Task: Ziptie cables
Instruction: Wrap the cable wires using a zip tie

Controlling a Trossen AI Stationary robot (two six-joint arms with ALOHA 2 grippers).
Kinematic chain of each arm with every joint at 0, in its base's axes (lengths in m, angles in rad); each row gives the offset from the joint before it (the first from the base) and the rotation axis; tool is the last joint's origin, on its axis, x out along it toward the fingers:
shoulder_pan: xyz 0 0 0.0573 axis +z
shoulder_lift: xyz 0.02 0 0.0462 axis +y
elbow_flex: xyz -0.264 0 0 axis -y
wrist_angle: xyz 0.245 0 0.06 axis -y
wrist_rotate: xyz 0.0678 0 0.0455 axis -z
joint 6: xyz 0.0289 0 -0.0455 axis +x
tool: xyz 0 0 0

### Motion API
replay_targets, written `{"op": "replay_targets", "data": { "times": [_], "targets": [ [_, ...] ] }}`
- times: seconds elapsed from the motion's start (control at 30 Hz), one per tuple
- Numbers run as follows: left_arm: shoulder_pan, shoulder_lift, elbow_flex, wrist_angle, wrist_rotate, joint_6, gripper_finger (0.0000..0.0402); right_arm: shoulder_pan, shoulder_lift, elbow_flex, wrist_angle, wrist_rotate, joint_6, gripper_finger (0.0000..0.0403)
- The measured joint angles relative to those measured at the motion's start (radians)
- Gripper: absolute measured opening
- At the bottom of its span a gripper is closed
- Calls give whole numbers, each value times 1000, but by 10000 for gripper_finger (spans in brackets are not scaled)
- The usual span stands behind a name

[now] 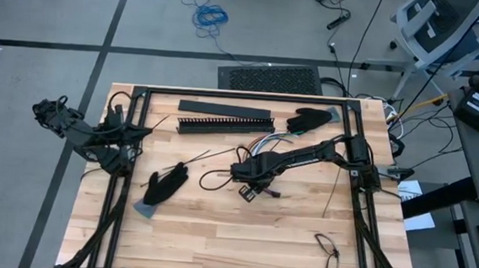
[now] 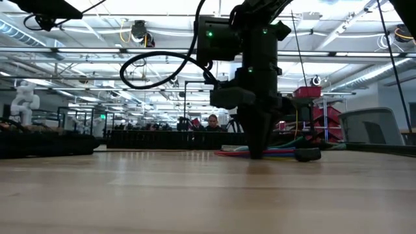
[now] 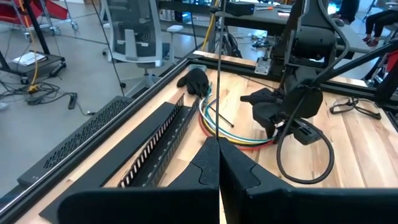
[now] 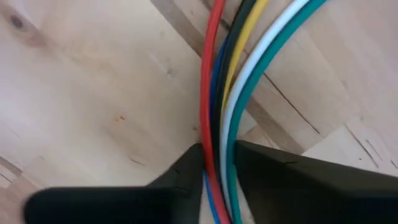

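Near the middle of the wooden table [image 1: 216,234], the right gripper [image 4: 217,163] is down at the surface with its two dark fingers pressed against a bundle of cables [image 4: 231,81], red, blue, black, yellow, white and green, clamped between them. At the table's left edge the left gripper [image 3: 219,163] waits with its fingers closed on a thin black zip tie. A long black slotted bar [image 1: 223,125] lies toward the far side; whether anything sits in its channel is hard to make out
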State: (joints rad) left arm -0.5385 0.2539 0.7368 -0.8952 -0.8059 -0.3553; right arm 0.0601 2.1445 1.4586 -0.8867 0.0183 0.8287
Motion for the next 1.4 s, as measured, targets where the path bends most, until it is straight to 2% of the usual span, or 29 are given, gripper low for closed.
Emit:
{"op": "replay_targets", "data": {
  "times": [0.07,0.1,0.23,0.4,0.57,0.7,0.87,1.0,1.17,1.27,1.4],
  "targets": [
    [0,0,0,-3,-3,-5,0,0,0,-1,1,2,22,24],
    [0,0,0,-3,-4,-5,0,-1,0,-1,2,1,30,17],
    [0,0,0,-3,-4,-5,0,5,-2,-1,-1,5,58,16],
    [0,0,0,-4,-4,-5,0,37,-65,-10,9,75,156,11],
    [0,0,0,-8,-4,-2,0,57,-171,-12,41,225,300,1],
    [0,0,0,-12,-13,-2,0,42,-236,-9,126,332,342,1],
    [0,9,-13,21,-103,-5,0,10,-312,-8,211,525,386,1],
    [0,13,-119,286,-256,65,0,-25,-369,-8,234,661,383,1],
    [4,-32,-341,623,-326,176,0,-63,-425,-5,234,758,373,1],
    [27,27,-430,863,-331,382,0,-82,-431,-5,238,771,397,1],
    [96,204,-414,1097,-348,716,0,-102,-430,-7,287,764,422,1]
  ]
}}
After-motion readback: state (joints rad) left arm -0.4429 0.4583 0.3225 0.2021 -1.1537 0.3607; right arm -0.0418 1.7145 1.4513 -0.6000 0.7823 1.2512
